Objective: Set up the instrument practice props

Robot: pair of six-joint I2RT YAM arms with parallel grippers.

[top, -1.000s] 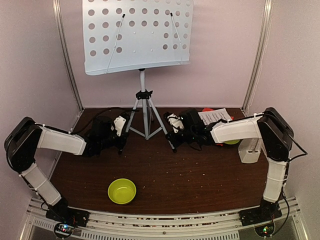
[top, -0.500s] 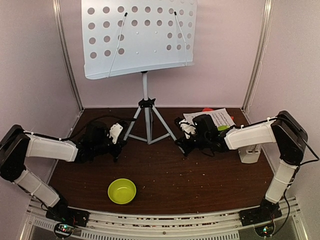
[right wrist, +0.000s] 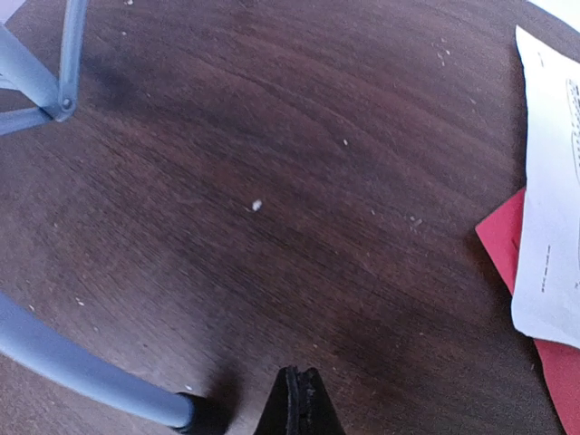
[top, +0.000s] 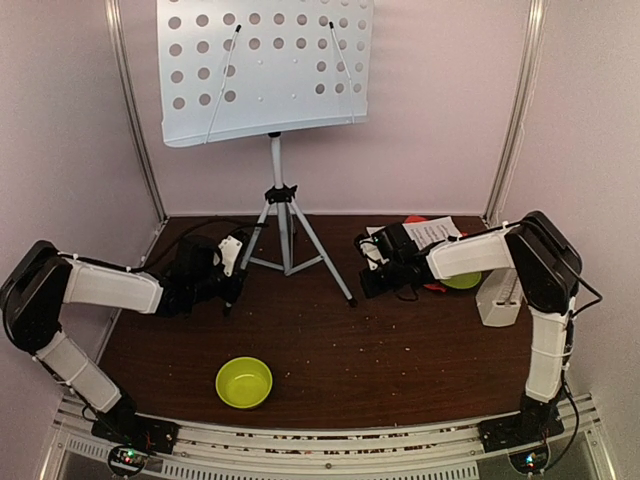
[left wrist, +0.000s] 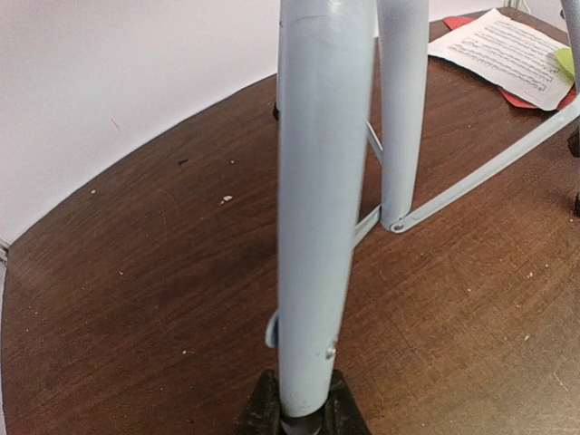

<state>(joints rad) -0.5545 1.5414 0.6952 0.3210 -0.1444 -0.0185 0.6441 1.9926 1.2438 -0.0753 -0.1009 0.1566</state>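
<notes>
Left gripper (left wrist: 304, 419) is clamped low on a grey tripod leg (left wrist: 313, 199), and the tube runs straight up out of the black fingers. Right gripper (right wrist: 297, 399) has its fingers pressed together on nothing, tips down towards the dark wooden table (right wrist: 272, 136). The dark-capped foot (right wrist: 195, 412) of another leg is just beside it, not touching as far as I can tell.

Now the worry. The pale perforated-metal music stand (top: 265, 70) is tall and looks top-heavy, with its wide desk high over the back of the table, and only that one low grip controls it. A tug on the leg could fold the tripod or tip the whole stand. A sideways move by the right gripper could also knock the neighbouring foot.

White and red sheet-music pages (top: 432, 232) lie flat at the right rear. The cream pyramid-shaped metronome (top: 498, 297) waits by the right wall. Both are yet to be placed, I'd judge.
</notes>
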